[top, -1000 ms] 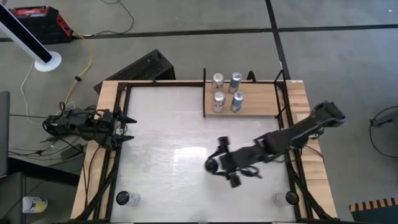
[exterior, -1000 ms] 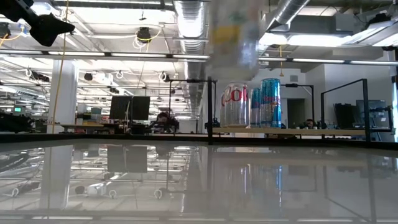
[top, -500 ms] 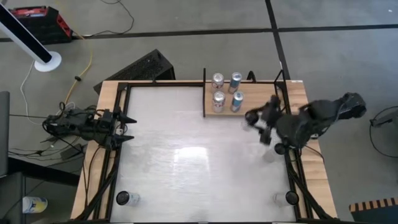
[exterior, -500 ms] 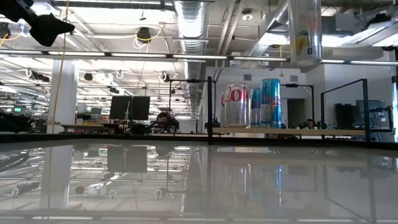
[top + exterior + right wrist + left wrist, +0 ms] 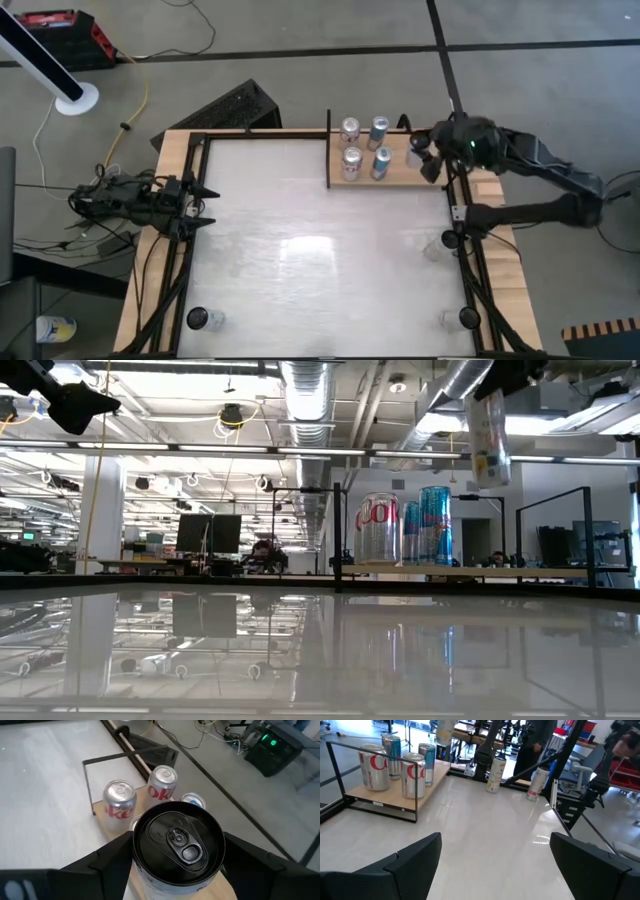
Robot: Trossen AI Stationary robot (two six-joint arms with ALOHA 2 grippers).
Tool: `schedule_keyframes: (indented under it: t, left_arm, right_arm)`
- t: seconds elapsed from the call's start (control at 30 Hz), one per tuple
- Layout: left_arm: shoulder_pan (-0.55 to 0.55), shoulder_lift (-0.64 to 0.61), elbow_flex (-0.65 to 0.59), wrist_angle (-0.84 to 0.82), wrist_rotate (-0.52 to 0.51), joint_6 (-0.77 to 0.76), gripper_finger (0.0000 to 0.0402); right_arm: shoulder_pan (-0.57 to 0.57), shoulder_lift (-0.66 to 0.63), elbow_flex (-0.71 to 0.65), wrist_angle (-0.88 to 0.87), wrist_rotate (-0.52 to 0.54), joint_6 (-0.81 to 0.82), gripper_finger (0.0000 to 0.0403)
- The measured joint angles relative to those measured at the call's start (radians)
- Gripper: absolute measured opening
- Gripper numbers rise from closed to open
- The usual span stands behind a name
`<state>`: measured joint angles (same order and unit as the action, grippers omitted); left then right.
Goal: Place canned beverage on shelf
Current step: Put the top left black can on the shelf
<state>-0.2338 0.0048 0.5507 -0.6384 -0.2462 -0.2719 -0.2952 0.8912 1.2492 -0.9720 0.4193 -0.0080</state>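
Can (image 5: 177, 851) | clamped in right gripper (image 5: 428, 158), held in the air over bare part of shelf (image 5: 412, 172) beside four standing cans (image 5: 364, 147) | long axis near upright, shelf straight below | left gripper (image 5: 205, 205) spread wide, empty, at table's left edge

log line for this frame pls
phase: carry over shelf | right gripper: shut on can, above shelf's free end | shelf holds: four cans | left gripper: open, parked at table's left edge
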Motion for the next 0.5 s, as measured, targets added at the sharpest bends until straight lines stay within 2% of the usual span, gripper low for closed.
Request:
schedule_keyframes:
  t: [0.3, 0.4, 0.5]
  left_arm:
    - [0.000, 0.000, 0.000, 0.000, 0.002, 0.001, 0.0357]
    - [0.000, 0.000, 0.000, 0.000, 0.002, 0.000, 0.0357]
    - [0.000, 0.000, 0.000, 0.000, 0.001, 0.000, 0.0357]
  right_arm:
    - [-0.538, -0.059, -0.272, 0.328, -0.465, -0.216, 0.0298]
    - [-0.674, -0.029, -0.311, 0.431, -0.647, -0.238, 0.0298]
    - [-0.770, 0.034, -0.326, 0.474, -0.744, -0.252, 0.0298]
